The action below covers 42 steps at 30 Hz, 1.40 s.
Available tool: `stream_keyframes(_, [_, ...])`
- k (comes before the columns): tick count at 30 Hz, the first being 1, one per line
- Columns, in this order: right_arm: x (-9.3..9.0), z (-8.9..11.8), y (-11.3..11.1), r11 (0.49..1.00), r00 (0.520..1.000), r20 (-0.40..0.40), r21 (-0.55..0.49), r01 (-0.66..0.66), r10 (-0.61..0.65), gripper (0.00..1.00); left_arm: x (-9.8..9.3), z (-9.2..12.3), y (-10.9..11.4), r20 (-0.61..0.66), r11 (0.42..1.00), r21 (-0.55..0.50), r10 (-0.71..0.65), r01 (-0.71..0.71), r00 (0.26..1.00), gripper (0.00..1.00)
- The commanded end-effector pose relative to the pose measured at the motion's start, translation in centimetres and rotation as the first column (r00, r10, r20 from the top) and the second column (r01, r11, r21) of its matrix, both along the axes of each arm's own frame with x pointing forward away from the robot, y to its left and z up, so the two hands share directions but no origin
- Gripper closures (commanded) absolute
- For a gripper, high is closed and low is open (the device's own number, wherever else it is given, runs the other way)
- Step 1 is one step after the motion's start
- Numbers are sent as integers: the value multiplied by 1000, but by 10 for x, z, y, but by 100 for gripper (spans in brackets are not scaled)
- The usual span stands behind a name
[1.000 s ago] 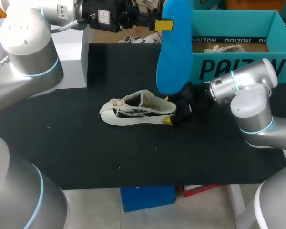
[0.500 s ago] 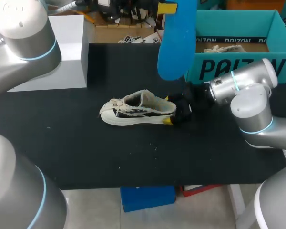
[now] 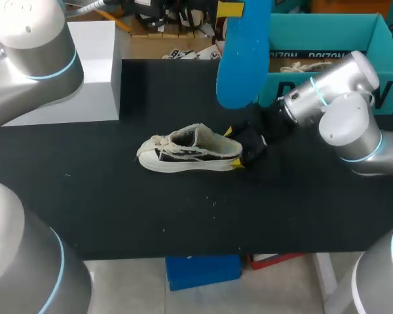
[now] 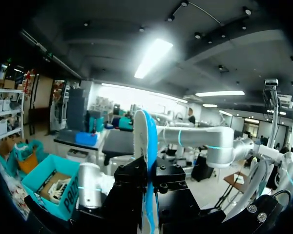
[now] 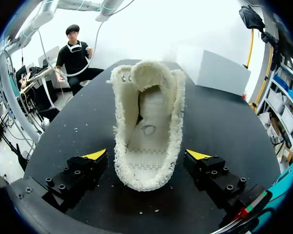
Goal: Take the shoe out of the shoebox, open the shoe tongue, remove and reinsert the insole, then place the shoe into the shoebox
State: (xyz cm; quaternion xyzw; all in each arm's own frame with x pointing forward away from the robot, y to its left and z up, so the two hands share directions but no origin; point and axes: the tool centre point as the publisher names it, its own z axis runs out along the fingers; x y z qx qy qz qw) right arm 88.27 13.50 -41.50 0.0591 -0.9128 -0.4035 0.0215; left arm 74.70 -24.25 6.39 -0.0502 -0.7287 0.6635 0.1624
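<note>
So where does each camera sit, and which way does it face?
Head: above and behind, looking down on the table; left arm and right arm show.
Left wrist: raised, facing the room; left hand shut on insole.
Right wrist: low, facing the shoe's heel; open right hand flanks it.
Shared: shoe, in head and right wrist.

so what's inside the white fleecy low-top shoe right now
The white fleecy shoe holds only fuzzy cream lining and a bare footbed with a small oval mark. The blue foam insole is out, clamped in the left gripper. The toe end is hidden under the tongue.
</note>
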Motion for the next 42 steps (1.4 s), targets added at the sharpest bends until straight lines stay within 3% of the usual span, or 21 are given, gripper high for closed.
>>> stream_keyframes(1, [9, 29, -9, 946, 994, -54, -305, -106, 94, 0, 1, 0, -1, 2, 1000, 0, 1, -1, 1000, 100])
stream_keyframes(11, [16, 49, -10, 792, 997, -15, -606, -71, 77, 0, 1, 0, -1, 2, 1000, 0, 1, -1, 1000, 100])
stream_keyframes(20, [13, 62, -8, 697, 993, 118, -712, 88, -5, 0, 1, 0, -1, 2, 1000, 0, 1, -1, 1000, 100])
stream_keyframes(42, [8, 50, 0, 718, 989, 143, -683, 133, -47, 0, 1, 0, -1, 2, 1000, 0, 1, -1, 1000, 100])
